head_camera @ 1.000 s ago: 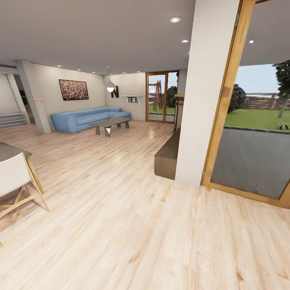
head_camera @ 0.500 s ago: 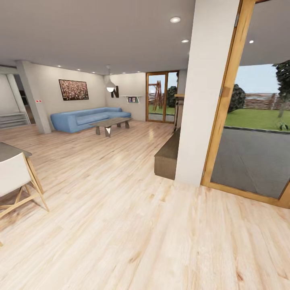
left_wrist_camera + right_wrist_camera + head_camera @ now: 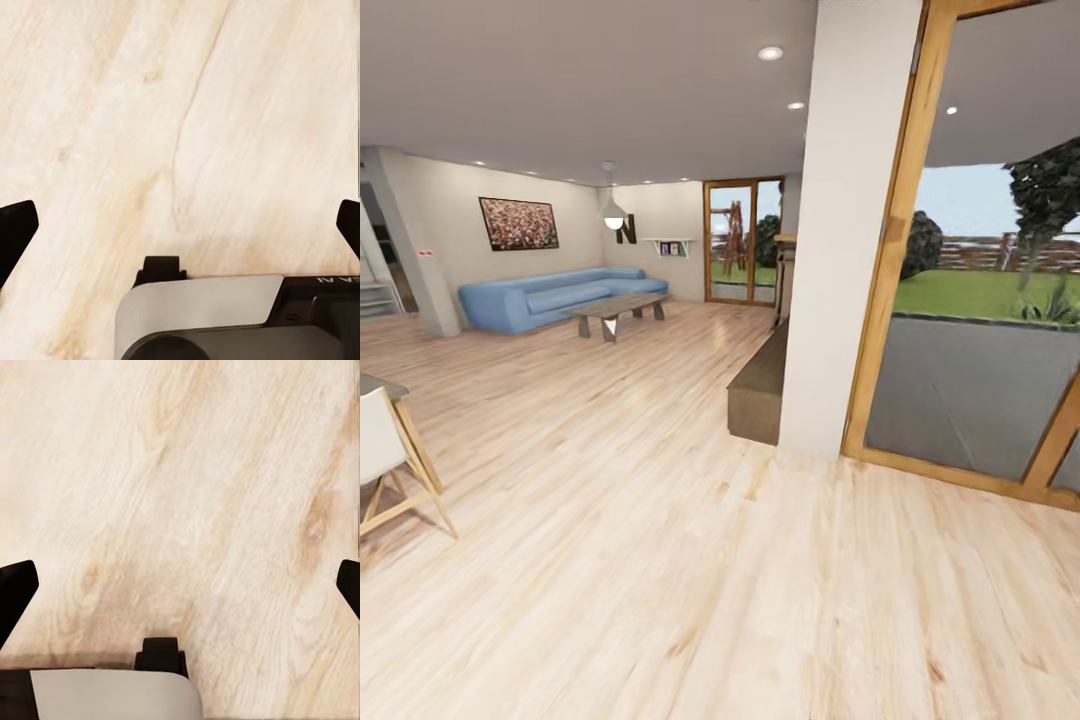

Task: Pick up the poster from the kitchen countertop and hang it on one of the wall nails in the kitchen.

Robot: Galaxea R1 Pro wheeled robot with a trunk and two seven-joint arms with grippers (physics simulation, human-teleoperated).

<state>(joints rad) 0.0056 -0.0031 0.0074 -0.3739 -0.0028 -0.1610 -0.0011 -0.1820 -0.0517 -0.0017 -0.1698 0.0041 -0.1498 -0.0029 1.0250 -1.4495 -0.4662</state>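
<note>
The poster, the kitchen countertop and the wall nails are out of view. I am looking into a living room with a pale wood floor [image 3: 660, 560]. In the left wrist view my left gripper [image 3: 180, 225] hangs open over bare floorboards, its dark fingertips [image 3: 15, 229] far apart with nothing between them. My right gripper [image 3: 180, 589] is likewise open above the floor, and its fingertips [image 3: 15, 585] are spread wide and empty.
A wide red-speckled painting [image 3: 518, 223] hangs above a blue sofa [image 3: 540, 298] and a coffee table [image 3: 615, 308] at the far left. A white pillar [image 3: 845, 230] and a low dark bench [image 3: 758, 392] stand ahead. A wood-framed glass door [image 3: 980, 390] is on the right, a white chair [image 3: 380, 450] on the left.
The whole head picture has slid to the left, so the camera has turned right. More of the glass door shows and less of the chair.
</note>
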